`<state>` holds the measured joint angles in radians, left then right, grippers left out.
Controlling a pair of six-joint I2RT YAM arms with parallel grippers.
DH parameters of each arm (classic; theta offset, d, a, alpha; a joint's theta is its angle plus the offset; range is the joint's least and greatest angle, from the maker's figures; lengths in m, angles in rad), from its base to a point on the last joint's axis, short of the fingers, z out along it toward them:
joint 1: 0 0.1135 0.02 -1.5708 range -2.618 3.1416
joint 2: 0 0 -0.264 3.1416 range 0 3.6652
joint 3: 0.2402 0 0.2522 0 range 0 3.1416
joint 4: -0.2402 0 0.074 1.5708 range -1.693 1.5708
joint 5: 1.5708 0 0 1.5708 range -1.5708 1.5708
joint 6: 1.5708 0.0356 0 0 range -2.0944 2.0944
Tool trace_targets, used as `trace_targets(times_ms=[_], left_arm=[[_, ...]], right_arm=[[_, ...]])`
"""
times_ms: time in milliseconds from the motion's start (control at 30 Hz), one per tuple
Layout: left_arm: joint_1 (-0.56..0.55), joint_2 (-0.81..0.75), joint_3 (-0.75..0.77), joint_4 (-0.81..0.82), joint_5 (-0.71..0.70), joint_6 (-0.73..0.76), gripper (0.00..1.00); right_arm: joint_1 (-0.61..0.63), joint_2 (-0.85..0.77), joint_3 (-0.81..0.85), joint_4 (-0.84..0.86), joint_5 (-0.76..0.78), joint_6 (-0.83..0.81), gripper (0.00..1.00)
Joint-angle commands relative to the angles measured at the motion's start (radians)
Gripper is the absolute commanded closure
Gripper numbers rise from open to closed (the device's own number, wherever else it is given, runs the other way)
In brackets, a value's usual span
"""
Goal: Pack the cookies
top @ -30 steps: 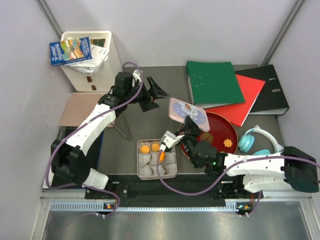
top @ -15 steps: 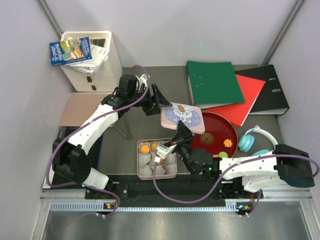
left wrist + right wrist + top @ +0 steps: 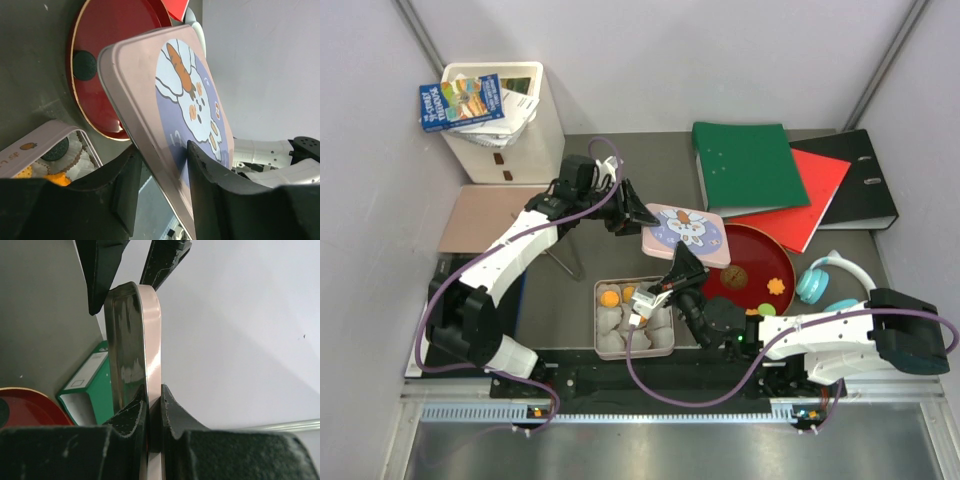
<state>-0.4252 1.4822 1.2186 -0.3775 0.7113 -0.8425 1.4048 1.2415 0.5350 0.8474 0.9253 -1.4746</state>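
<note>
Right gripper (image 3: 154,400) stays pinched on the rabbit-printed tin lid (image 3: 685,230), with three orange cookies (image 3: 610,297) in the pink tin (image 3: 599,320) and a brown cookie (image 3: 737,274) and orange flower cookie (image 3: 777,287) on the red plate (image 3: 765,260), while the left gripper (image 3: 164,148), jaws spread, has edged closer astride the lid's far edge.

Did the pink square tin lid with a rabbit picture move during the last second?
Yes. The pink square tin lid shifted slightly left in the top view, away from the green folder.
</note>
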Motion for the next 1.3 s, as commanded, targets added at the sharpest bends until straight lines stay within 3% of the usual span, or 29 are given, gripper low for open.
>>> trace_targets(times_ms=[0, 100, 167, 200, 300, 467, 633, 700, 733, 867, 967, 1100, 1167, 1233, 1267], left_arm=[[-0.007, 0.009, -0.025, 0.069, 0.091, -0.012, 0.54], [-0.007, 0.01, -0.036, 0.103, 0.128, -0.029, 0.57], [-0.01, 0.01, -0.042, 0.12, 0.14, -0.035, 0.65], [-0.012, 0.01, -0.044, 0.135, 0.145, -0.041, 0.75], [-0.017, 0.012, -0.048, 0.175, 0.187, -0.058, 0.82], [-0.029, 0.018, -0.06, 0.238, 0.226, -0.099, 0.82], [-0.032, 0.018, -0.071, 0.291, 0.255, -0.128, 0.74], [-0.03, 0.015, -0.076, 0.302, 0.26, -0.139, 0.77], [-0.03, 0.013, -0.076, 0.307, 0.258, -0.141, 0.85], [-0.029, 0.012, -0.08, 0.342, 0.255, -0.158, 1.0], [-0.02, 0.003, -0.087, 0.368, 0.238, -0.185, 1.0], [0.029, -0.013, -0.091, 0.54, 0.185, -0.277, 1.0], [0.066, -0.014, -0.084, 0.604, 0.157, -0.346, 1.0], [0.091, -0.007, -0.065, 0.666, 0.11, -0.391, 1.0], [0.097, -0.003, -0.056, 0.684, 0.096, -0.4, 1.0]], right_arm=[[0.017, -0.01, 0.022, 0.045, -0.022, -0.006, 1.0], [0.017, -0.013, 0.016, 0.042, -0.025, -0.003, 1.0], [0.017, -0.013, 0.016, 0.038, -0.025, 0.0, 1.0], [0.016, -0.013, 0.014, 0.038, -0.026, 0.002, 1.0], [0.016, -0.013, 0.01, 0.035, -0.034, 0.007, 1.0], [0.016, -0.013, 0.0, 0.031, -0.04, 0.02, 1.0], [0.016, -0.019, -0.003, 0.042, -0.032, 0.011, 0.99], [0.017, -0.024, -0.004, 0.047, -0.023, 0.014, 0.74], [0.017, -0.025, -0.004, 0.053, -0.022, 0.016, 0.64], [0.016, -0.031, -0.001, 0.071, -0.01, 0.014, 0.39], [0.017, -0.039, 0.009, 0.097, 0.013, 0.013, 0.32], [0.019, -0.056, 0.045, 0.076, 0.098, 0.074, 0.26], [0.02, -0.083, 0.087, -0.04, 0.168, 0.15, 0.25], [0.039, -0.144, 0.123, -0.245, 0.185, 0.365, 0.25], [0.04, -0.164, 0.163, -0.468, 0.182, 0.452, 0.24]])
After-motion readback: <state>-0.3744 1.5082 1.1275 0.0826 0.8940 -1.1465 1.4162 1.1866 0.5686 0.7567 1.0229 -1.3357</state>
